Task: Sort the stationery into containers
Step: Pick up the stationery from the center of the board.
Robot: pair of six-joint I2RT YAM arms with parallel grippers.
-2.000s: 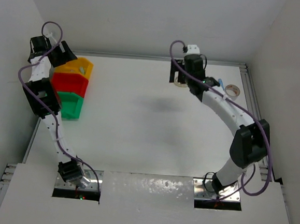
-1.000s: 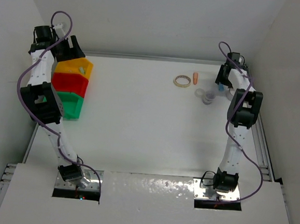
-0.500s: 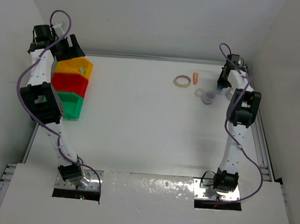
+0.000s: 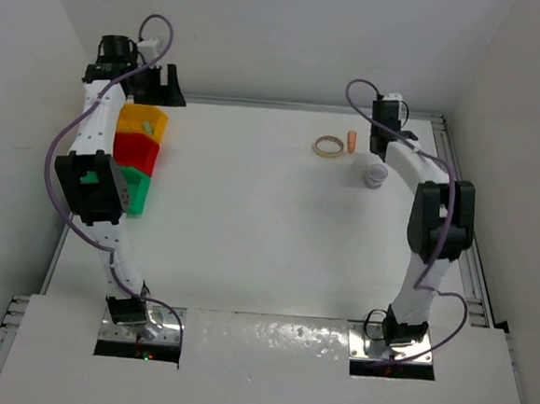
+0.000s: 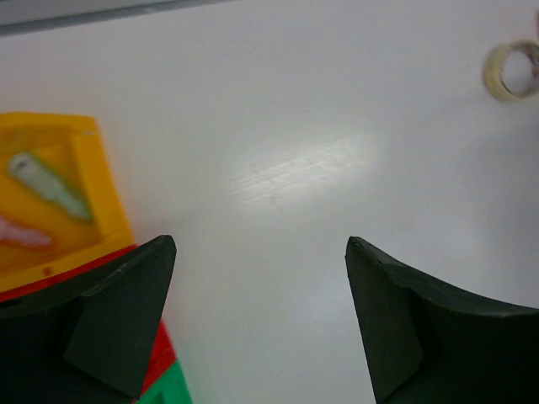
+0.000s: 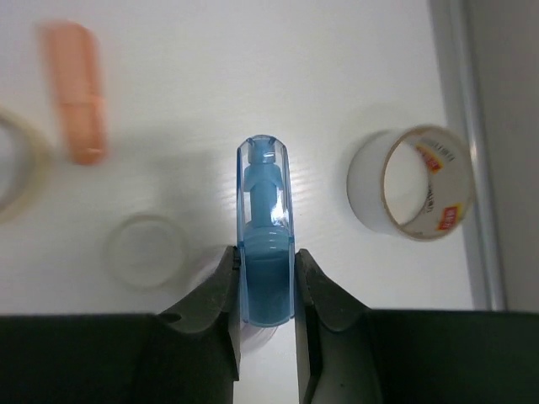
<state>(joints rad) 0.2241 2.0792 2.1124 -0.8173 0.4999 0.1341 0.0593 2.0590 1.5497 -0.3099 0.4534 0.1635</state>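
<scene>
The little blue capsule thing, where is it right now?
In the right wrist view, the blue capsule sits pinched in the right gripper, with a clear tape ring to its left and a white tape roll to its right.

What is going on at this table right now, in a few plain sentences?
The right gripper is shut on a blue capsule-shaped piece at the far right of the table. Near it lie a clear ring, a whitish tape roll, an orange piece and a tan tape ring, all unsorted. The left gripper hangs open beside the yellow bin, which holds two small pieces.
</scene>
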